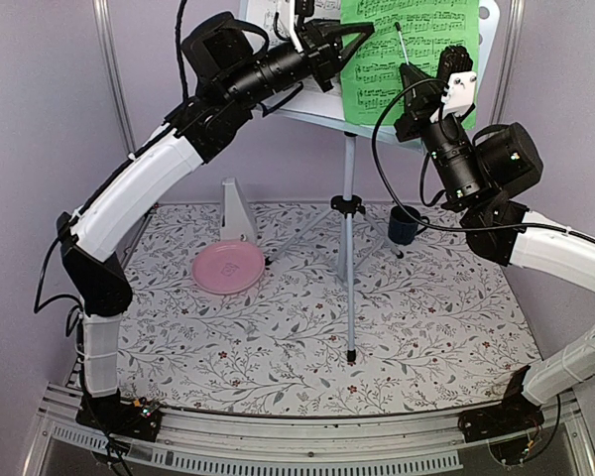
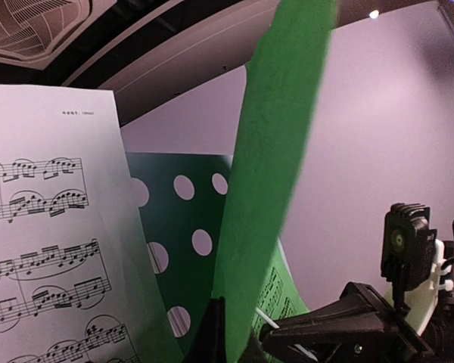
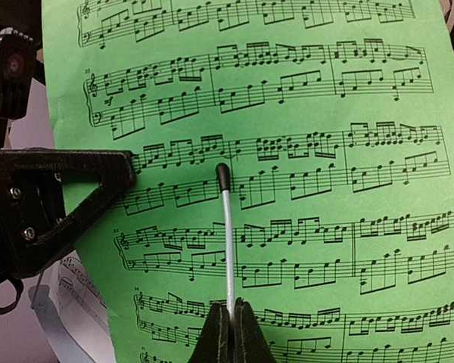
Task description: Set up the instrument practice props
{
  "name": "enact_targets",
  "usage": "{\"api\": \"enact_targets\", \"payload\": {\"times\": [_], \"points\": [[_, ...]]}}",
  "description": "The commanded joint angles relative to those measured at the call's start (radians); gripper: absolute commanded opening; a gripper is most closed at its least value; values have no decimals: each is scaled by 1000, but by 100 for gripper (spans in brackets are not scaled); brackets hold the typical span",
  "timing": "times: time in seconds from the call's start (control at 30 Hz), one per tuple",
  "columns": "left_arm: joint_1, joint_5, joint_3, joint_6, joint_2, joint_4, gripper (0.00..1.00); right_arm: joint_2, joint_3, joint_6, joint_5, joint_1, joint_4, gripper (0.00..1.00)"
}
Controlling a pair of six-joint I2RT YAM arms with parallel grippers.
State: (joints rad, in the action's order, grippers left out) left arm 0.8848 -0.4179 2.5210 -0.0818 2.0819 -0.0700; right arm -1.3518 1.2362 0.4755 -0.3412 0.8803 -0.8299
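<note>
Top external shows my left gripper (image 1: 362, 38) raised toward the far side of the table, at the left edge of the green music sheet (image 1: 416, 40) that stands on the music stand (image 1: 348, 178). In the left wrist view that edge runs down between my left fingers, which are closed tight on it, so I hold the sheet by its left edge. The white music sheet (image 2: 45, 227) stands to its left on the same desk, and the perforated desk shows between the two.

My right gripper (image 1: 415, 77) is up at the stand's right side, in front of the green sheet. In the right wrist view its jaws are pressed together on a thin white stick with a black tip (image 3: 225, 227), which points up across the printed staves. Whether the tip touches the paper I cannot tell.

The stand's tripod feet rest on the flowered tablecloth (image 1: 426, 327) around the middle. The white metronome (image 1: 236, 210) stands upright at the far left of the cloth, with the pink plate (image 1: 228, 268) just on its near side. The dark blue mug (image 1: 404, 225) sits right of the stand's pole, toward the far edge.
</note>
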Motion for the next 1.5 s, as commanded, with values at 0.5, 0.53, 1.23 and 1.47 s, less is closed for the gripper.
{"api": "enact_targets", "payload": {"times": [0.5, 0.53, 1.23, 1.47], "points": [[15, -51, 12, -75, 27, 18, 6, 10, -18, -15, 35, 5, 15, 0], [15, -44, 12, -75, 26, 18, 9, 10, -18, -14, 36, 6, 14, 0], [14, 147, -223, -79, -168, -71, 60, -5, -18, -19, -30, 6, 6, 4], [14, 156, -279, -79, -204, -93, 65, 2, -42, -26, -31, 6, 7, 12]]}}
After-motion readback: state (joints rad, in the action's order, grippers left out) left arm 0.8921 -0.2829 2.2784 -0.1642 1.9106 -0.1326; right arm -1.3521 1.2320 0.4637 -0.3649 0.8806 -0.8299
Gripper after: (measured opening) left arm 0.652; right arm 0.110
